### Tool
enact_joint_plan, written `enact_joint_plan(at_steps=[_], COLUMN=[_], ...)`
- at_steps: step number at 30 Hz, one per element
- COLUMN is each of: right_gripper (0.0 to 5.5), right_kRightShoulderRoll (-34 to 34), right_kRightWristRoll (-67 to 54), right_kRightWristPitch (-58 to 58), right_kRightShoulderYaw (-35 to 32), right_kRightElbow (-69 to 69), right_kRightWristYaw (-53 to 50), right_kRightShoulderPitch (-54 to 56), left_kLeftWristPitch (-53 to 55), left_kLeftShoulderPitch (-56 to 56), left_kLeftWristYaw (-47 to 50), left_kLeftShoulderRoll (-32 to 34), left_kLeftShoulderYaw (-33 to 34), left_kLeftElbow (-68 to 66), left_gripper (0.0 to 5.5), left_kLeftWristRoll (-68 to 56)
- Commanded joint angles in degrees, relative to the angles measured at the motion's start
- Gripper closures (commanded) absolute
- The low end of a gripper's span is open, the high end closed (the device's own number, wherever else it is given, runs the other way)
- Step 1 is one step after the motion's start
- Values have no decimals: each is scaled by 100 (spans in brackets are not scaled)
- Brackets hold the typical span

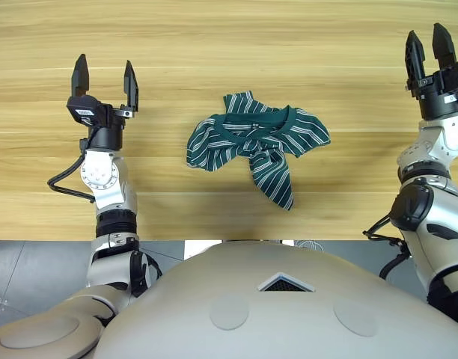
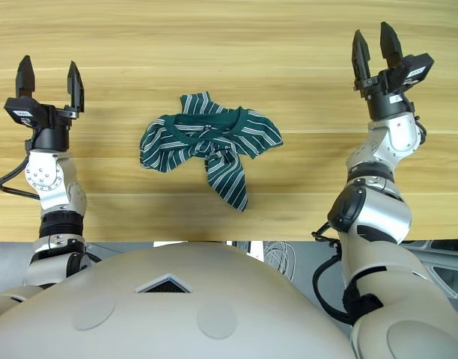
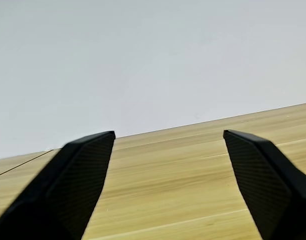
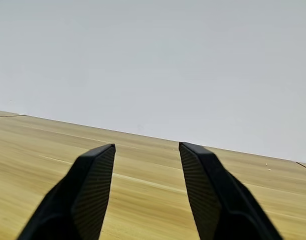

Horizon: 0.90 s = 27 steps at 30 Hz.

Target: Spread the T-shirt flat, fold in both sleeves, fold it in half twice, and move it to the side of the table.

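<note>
**Crumpled T-shirt lies between two parted grippers**

The left gripper (image 1: 105, 75) is held over the wooden table (image 1: 214, 37), its fingers spread wide and empty. To the right of those fingers, well apart from them and nearer the robot than their tips, the green, white-striped T-shirt (image 1: 255, 142) is seen lying bunched up on the table, one part trailing toward the robot. Farther right, well apart from the cloth, the right gripper (image 2: 373, 46) is held with its fingers parted more narrowly, nothing pinched.
</note>
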State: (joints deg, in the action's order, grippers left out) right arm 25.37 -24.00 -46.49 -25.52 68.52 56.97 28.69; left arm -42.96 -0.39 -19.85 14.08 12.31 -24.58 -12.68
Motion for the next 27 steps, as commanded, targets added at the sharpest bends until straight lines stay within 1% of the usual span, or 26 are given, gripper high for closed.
enact_joint_plan(at_steps=[1, 4, 6, 7, 9, 10, 11, 13, 14, 17, 20, 22, 27], right_gripper=[312, 312, 312, 312, 312, 312, 312, 312, 312, 260, 215, 176, 176], right_kRightShoulderRoll=[-21, -21, 2, 18, 96, 179, 265, 476, 570, 805, 812, 782, 619], right_kRightWristRoll=[96, 125, 129, 67, -75, -167, -325, -634, -725, -760, -650, -534, -260], right_kRightWristPitch=[-44, -27, 57, 206, 684, 1167, 1561, 2053, 2198, 2336, 2092, 1949, 1748], right_kRightShoulderYaw=[6, -14, 8, 19, 95, 197, 458, 1106, 1345, 2164, 2537, 2698, 2848], right_kRightElbow=[45, 57, 51, 23, -76, -176, -427, -1033, -1212, -1533, -1471, -1369, -1076], right_kRightWristYaw=[-64, -53, 132, 458, 1486, 2393, 3020, 3544, 3553, 3553, 3553, 3552, 3550], right_kRightShoulderPitch=[142, 135, 98, 57, -97, -264, -512, -1020, -1145, -1451, -1514, -1495, -1336], left_kLeftWristPitch=[-37, -35, -34, -31, -24, -19, -16, -11, -10, -19, -24, -29, -36], left_kLeftShoulderPitch=[-50, -49, -47, -40, -23, -19, -18, -17, -16, -11, -32, -31, -43], left_kLeftWristYaw=[24, 11, 1, -3, -8, -14, -18, -28, -30, -33, -43, -41, -63], left_kLeftShoulderRoll=[60, 62, 64, 63, 60, 58, 57, 55, 54, 56, 71, 76, 88], left_kLeftShoulderYaw=[17, 14, 9, 7, 3, -4, -10, -20, -24, -26, -27, -21, -27], left_kLeftElbow=[-46, -43, -40, -32, -13, -8, -6, -2, -3, -17, -44, -50, -72], left_gripper=[157, 157, 157, 157, 157, 157, 157, 157, 157, 157, 157, 157, 157], left_kLeftWristRoll=[112, 109, 105, 102, 98, 98, 99, 98, 99, 102, 92, 88, 84])
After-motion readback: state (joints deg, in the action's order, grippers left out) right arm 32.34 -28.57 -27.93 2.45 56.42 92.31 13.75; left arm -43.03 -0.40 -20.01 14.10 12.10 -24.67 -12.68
